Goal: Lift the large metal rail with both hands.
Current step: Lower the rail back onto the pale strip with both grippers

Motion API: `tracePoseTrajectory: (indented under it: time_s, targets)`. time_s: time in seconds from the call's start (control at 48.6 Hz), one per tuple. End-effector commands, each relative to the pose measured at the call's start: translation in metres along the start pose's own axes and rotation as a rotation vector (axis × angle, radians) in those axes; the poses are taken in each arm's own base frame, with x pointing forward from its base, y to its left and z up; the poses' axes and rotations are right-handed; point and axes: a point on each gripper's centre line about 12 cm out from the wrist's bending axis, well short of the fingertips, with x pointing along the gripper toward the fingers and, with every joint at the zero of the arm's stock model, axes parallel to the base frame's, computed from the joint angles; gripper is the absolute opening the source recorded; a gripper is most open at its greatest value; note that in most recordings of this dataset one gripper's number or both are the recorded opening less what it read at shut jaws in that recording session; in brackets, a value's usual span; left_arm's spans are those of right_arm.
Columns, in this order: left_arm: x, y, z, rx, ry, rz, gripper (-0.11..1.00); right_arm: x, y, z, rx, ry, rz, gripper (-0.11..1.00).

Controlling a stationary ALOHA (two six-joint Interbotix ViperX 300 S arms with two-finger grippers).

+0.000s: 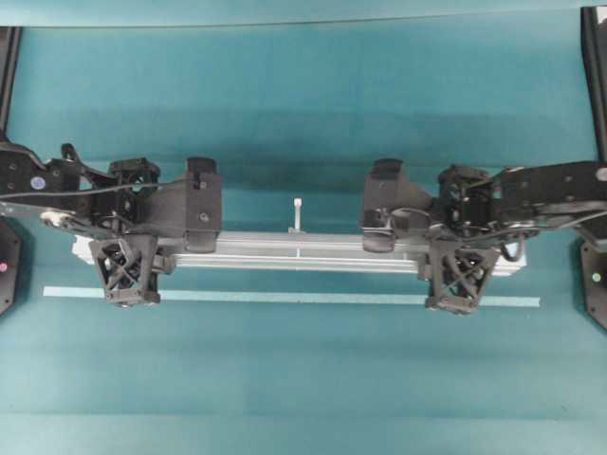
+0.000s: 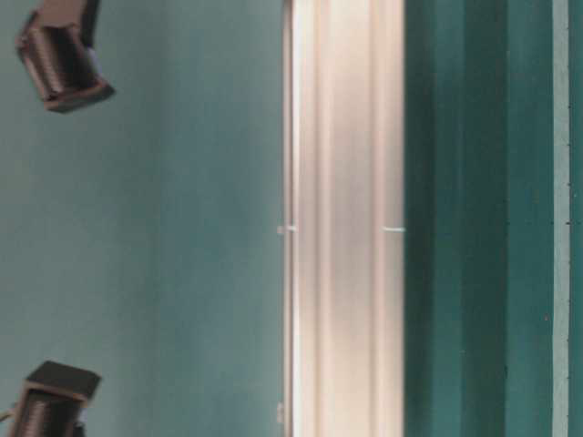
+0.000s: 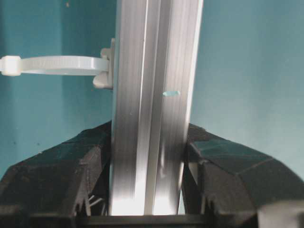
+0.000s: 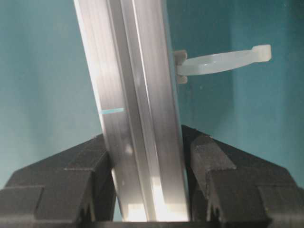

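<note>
closest to the bottom of the overhead shot there's a thin pale tape strip lying flat on the teal counter, running left to right. just past it is the rail, silver and grooved, parallel to the strip and near it.

the left gripper sits over the rail's left end and the right gripper over the right end, both on black arms coming in from the sides. the lattice fingers hang out over the near edge of the rail, reaching just past the strip.

wrist cams make the grip pretty clear: on the left one the rail runs straight up between the jaws, with both black wedges pressed against its sides, so it's clamped. same deal on the right cam, where the rail leans a bit in frame but is squeezed on both sides.

each wrist view also shows a white loop thing sticking off the rail's side, a zip tie by the look of it. overhead there's a small white stub poking off the far side at mid-length.

table-level cam is just a blurry pale band of rail filling the middle, can't tell from that one if it's touching the counter.
</note>
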Motion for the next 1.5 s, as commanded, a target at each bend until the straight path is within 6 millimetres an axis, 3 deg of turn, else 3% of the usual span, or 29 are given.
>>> tracePoseTrajectory:
  time_s: [0.0,0.411,0.926,1.481]
  targets:
    - [0.003,0.0,0.001,-0.003,-0.018,-0.003,0.36,0.005,-0.001,0.004,-0.002,-0.011,0.001,0.42]
    - [0.036,-0.002,-0.002,-0.002,-0.044,-0.008,0.36,0.035,-0.001,-0.003,-0.025,-0.011,0.002,0.42]
    - [0.048,-0.004,0.0,-0.007,-0.078,-0.012,0.36,0.055,0.008,-0.008,-0.047,-0.001,0.007,0.42]
    - [0.061,-0.012,-0.001,0.021,-0.076,-0.022,0.36,0.062,0.011,-0.009,-0.052,0.0,0.011,0.42]
